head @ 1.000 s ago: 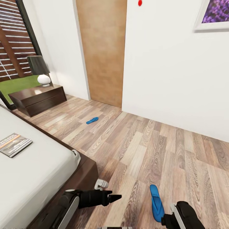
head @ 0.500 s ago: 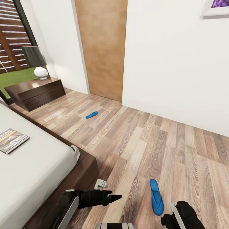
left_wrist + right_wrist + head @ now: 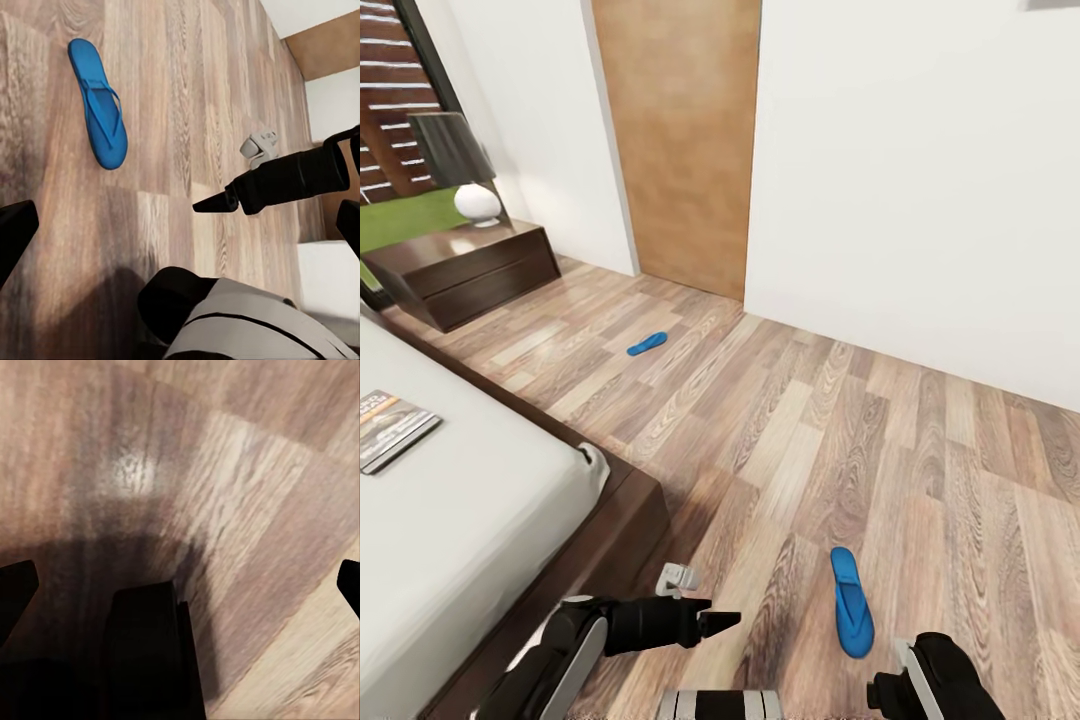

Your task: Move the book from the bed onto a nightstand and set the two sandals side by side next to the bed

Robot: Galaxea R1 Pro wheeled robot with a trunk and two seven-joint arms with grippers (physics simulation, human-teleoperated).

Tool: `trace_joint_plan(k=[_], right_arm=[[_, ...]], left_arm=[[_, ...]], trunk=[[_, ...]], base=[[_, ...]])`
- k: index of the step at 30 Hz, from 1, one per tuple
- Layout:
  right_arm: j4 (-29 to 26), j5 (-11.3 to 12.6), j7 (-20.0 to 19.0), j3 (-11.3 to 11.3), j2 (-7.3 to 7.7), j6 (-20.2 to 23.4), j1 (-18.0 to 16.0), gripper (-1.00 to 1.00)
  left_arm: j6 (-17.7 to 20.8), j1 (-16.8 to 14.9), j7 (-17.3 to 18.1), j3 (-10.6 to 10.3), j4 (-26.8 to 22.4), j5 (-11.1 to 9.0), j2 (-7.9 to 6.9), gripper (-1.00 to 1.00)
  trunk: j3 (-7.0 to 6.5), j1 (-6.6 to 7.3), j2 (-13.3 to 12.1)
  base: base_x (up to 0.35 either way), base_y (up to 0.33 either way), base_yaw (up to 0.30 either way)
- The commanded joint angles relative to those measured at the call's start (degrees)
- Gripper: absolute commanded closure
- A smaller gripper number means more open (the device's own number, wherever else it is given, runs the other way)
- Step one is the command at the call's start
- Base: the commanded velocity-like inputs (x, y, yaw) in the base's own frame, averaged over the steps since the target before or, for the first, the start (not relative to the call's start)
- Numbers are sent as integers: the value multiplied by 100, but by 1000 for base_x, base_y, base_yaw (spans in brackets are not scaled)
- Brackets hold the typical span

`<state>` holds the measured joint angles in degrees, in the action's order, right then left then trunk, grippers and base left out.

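The book lies flat on the pale mattress of the bed at the left edge. One blue sandal rests on the plank floor between my arms, also the sandal in the left wrist view. The other sandal lies far off near the wooden door. A dark nightstand carrying a lamp stands at the back left. My left gripper hovers low beside the bed's corner, empty. In both wrist views dark fingertips sit at opposite edges with nothing between them.
A small pale grey part of my left arm shows by the bed's corner. A brown door and a white wall close the far side. Open floor stretches between the bed and the wall.
The whole head view has shifted: the wall picture slid out at the top and the lamp and nightstand sit higher left. Both arms and both sandals stay put.
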<state>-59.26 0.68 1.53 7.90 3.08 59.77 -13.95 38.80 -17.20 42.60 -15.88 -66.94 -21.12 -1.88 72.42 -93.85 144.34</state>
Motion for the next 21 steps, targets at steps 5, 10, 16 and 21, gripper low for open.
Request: trace_joint_plan(k=[5, 10, 16, 21], right_arm=[[-7, 11, 20, 1, 0, 23, -2, -100], [-7, 11, 21, 1, 0, 23, -2, -100], [-7, 11, 22, 1, -1, 23, -2, -100], [-7, 11, 21, 1, 0, 23, -2, -100]], left_arm=[[37, -3, 232, 388, -3, -49, -13, -100], [32, -3, 717, 1036, 4, -44, -14, -100], [3, -3, 964, 1336, 62, -37, -10, -100], [-181, -3, 984, 1363, 184, -33, -6, -100]], trunk=[[49, -4, 5], [49, -4, 5], [49, -4, 5], [49, -4, 5]], base=[[0, 0, 0], [0, 0, 0], [0, 0, 0], [0, 0, 0]])
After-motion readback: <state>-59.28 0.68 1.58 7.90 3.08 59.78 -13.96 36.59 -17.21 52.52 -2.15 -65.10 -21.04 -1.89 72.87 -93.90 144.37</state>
